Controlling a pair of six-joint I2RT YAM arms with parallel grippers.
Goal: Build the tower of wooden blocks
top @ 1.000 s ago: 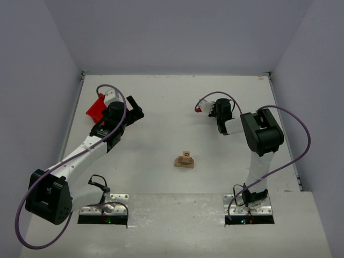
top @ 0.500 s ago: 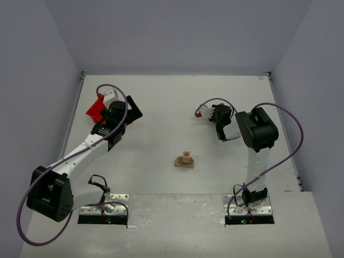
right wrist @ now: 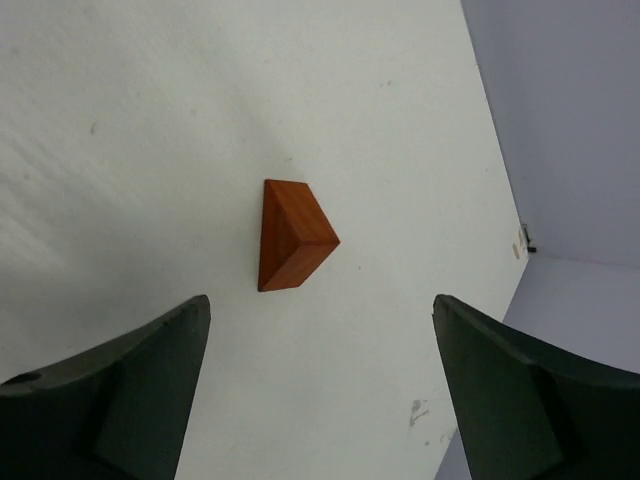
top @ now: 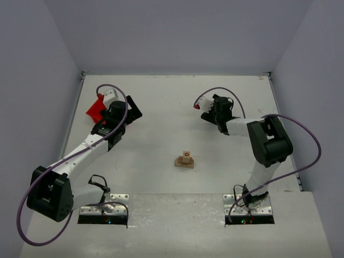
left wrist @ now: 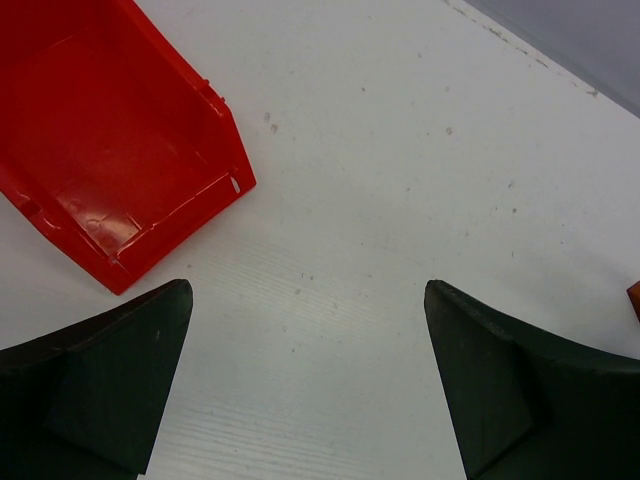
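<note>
The wood block tower (top: 185, 160) stands mid-table as a pale plank base with one light cube on top. A dark reddish-brown triangular roof piece (right wrist: 290, 235) lies on the table just ahead of my right gripper (right wrist: 320, 302), which is open with nothing between its fingers. In the top view that piece (top: 197, 107) sits at the tips of the right gripper (top: 208, 114), far from the tower. My left gripper (left wrist: 308, 287) is open over bare table; in the top view the left gripper (top: 134, 109) is at the back left.
A bright red plastic bin (left wrist: 110, 150) lies just left of the left gripper, near the table's left edge, where the top view also shows the bin (top: 95, 107). The back wall meets the table (right wrist: 520, 245) beyond the roof piece.
My right gripper has gone from shut to open, and its wrist has swung left while the elbow moved right. The left arm has shifted only slightly. The tower has not moved.
</note>
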